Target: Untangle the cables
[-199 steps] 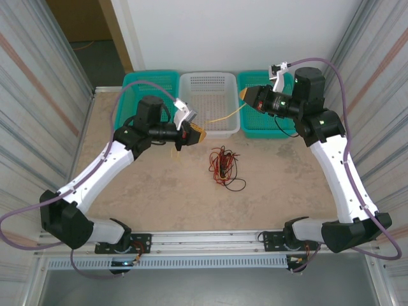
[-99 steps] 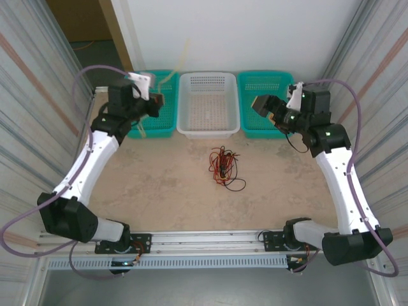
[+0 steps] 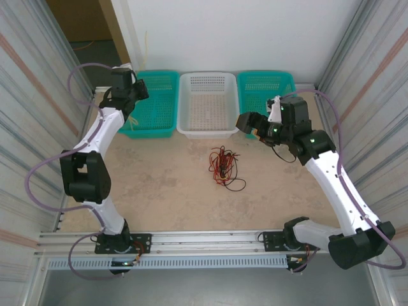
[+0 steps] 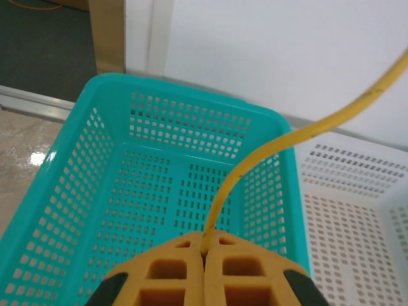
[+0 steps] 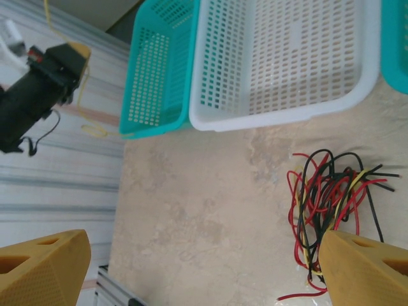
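While both arms reach away from their bases at the near edge, the tangled cables point(image 3: 222, 167) lie in a loose heap of red, black and pale yellow strands on the bare tabletop point(image 3: 159, 191), about midway across and on the near side of the white basket point(image 3: 208, 105). Just beyond the heap and a little to its right, the right gripper point(image 5: 203, 258) hangs over the tabletop with its jaws spread wide and nothing between them. In its wrist view the heap lies below, partly hidden behind one orange finger point(image 5: 363, 268). Farther back, three baskets stand in a row against the far wall point(image 3: 242, 32): the left teal basket point(image 3: 156, 108), the white one in the middle and the right teal basket point(image 3: 264, 95). At the far left, the left gripper point(image 4: 204, 258) is poised above the left teal basket, its jaws pressed together on a single yellow cable point(image 4: 261, 153), well apart from the heap. That strand rises from the pinch and curves up to the right across the wall, while in the right wrist view a slack stretch of it drops beside the basket's left side.
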`<state>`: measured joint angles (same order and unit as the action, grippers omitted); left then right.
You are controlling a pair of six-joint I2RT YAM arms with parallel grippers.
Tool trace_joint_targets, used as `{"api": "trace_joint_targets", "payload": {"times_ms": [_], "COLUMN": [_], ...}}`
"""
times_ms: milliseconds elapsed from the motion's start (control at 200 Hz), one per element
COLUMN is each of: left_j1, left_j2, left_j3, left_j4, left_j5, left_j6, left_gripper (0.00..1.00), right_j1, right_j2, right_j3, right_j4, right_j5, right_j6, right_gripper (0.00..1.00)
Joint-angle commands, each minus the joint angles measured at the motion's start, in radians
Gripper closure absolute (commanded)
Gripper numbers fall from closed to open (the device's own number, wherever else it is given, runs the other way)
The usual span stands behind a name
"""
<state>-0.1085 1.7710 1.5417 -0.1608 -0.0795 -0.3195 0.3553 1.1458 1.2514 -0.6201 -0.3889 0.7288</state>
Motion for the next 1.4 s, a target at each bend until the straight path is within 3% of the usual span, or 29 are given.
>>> {"api": "trace_joint_targets", "payload": {"times_ms": [0,225,471,701,1082,1202,1293,1398], "left_j1": [-0.003,-0.014,-0.071,-0.085,-0.092,-0.106,-0.12,-0.128], "left_j2": [0.026,0.091,0.137,0.172,0.29,0.296,0.298,0.289], "left_j3": [0.06,0.201,0.301,0.292,0.258,0.218,0.189,0.164], "left_j4": [0.067,-0.016,-0.07,-0.078,-0.096,-0.082,-0.083,-0.098], "left_j5": [-0.074,-0.161,-0.298,-0.398,-0.429,-0.427,-0.431,-0.438], "left_j6": [-0.01,-0.01,0.1,0.109,0.083,0.076,0.078,0.06], "left_gripper": [1.0,1.0,1.0,1.0,1.0,0.94,0.76,0.62], "right_j1": [0.026,0.045,0.05,0.054,0.048,0.038,0.028,0.025], "right_j2": [0.005,0.02,0.049,0.05,0.045,0.048,0.044,0.033], "right_j3": [-0.013,-0.02,-0.017,-0.018,-0.017,-0.006,-0.002,-0.002], "right_j4": [0.025,0.022,0.054,0.037,0.007,-0.005,-0.011,-0.027], "right_j5": [0.001,-0.013,-0.036,-0.031,-0.022,-0.019,-0.015,0.005], "right_j6": [-0.002,-0.004,0.006,-0.009,-0.034,-0.042,-0.043,-0.044], "right_gripper": [0.09,0.1,0.1,0.1,0.1,0.1,0.1,0.09]}}
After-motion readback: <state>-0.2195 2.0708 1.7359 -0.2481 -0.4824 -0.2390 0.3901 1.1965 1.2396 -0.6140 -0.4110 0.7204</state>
